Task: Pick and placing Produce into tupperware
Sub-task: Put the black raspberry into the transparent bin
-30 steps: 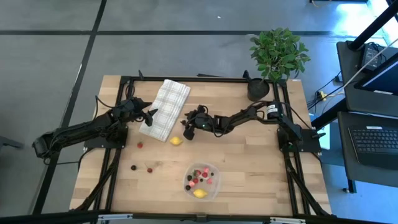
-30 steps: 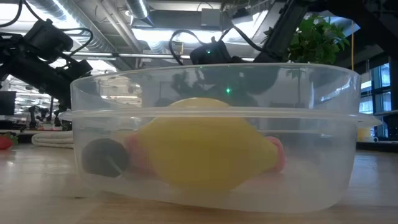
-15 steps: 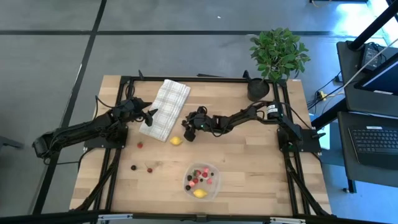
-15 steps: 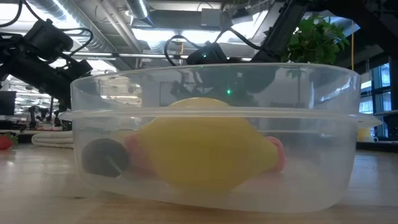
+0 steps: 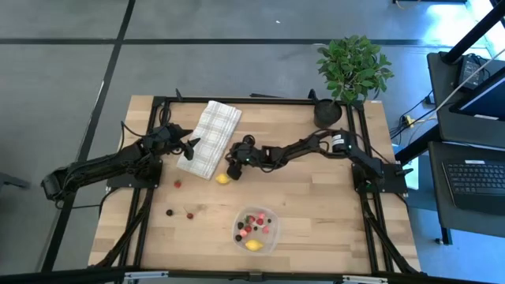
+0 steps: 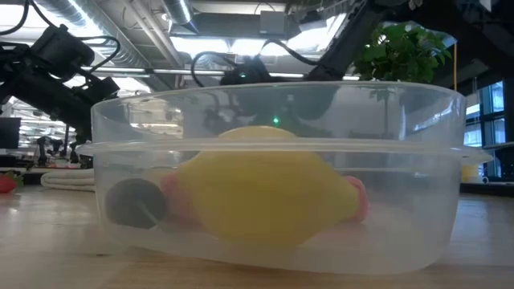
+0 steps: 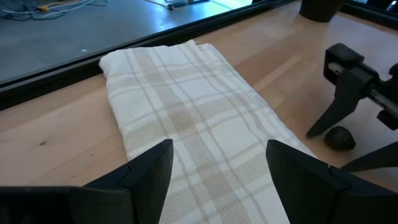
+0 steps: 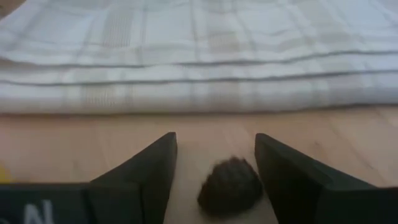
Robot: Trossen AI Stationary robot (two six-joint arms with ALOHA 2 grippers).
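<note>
A dark berry (image 8: 230, 185) of the produce lies on the wooden table just off the checked cloth's (image 5: 209, 138) edge, and my right gripper (image 8: 214, 140) stands open around it, one finger on each side, with a gap showing only on the left. The left wrist view also shows that berry (image 7: 340, 138) under the right fingers. A yellow lemon (image 5: 223, 178) lies just beside the right gripper (image 5: 233, 167). The clear tupperware (image 5: 256, 230) near the front edge holds a lemon (image 6: 265, 197) and several berries. My left gripper (image 7: 219, 146) waits open above the cloth's left part.
A red berry (image 5: 178, 184), a dark one (image 5: 170, 211) and another red one (image 5: 188, 214) lie loose on the table's left half. A potted plant (image 5: 353, 67) and its black pot (image 5: 327, 113) stand at the far right corner.
My right gripper has gone down and toward the table's left edge, tipping a little further down, and now stands around the dark berry beside the cloth. The berry and the lemon have stayed where they were.
</note>
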